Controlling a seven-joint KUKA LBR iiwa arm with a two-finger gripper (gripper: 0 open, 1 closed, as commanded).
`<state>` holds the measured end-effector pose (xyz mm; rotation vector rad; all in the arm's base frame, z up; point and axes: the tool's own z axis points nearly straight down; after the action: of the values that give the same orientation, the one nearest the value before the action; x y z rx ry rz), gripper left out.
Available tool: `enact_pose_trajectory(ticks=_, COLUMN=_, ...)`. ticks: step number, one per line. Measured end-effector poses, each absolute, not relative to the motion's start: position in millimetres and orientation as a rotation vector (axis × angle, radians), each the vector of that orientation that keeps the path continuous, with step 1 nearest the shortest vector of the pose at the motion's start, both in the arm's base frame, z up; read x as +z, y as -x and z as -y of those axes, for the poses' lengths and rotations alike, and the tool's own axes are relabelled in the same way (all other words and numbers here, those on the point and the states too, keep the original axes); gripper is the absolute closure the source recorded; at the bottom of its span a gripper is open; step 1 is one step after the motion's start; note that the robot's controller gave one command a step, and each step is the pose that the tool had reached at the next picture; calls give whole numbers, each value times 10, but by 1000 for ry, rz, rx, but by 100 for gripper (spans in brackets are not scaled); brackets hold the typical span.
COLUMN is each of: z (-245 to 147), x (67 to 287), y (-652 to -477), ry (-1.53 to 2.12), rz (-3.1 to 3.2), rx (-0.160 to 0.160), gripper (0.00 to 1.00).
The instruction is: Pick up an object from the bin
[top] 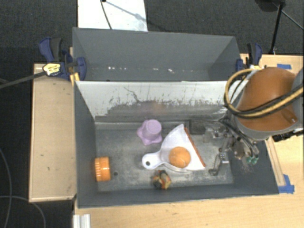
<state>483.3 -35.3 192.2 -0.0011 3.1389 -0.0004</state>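
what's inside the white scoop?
An orange ball sits in the white scoop. The scoop's floor beneath the ball is covered.

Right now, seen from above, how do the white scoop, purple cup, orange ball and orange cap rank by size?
1. white scoop
2. purple cup
3. orange ball and orange cap: these look alike, so unranked.

A white plastic scoop (176, 140) lies flat at lower centre (handle pointing left), a round orange ball (179, 157) in its bowl.
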Motion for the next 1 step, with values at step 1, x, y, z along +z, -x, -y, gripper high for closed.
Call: enact_pose_trajectory(ticks=1, z=353, x=1922, y=-4833, ry=2, rz=-3139, rx=0, gripper=0)
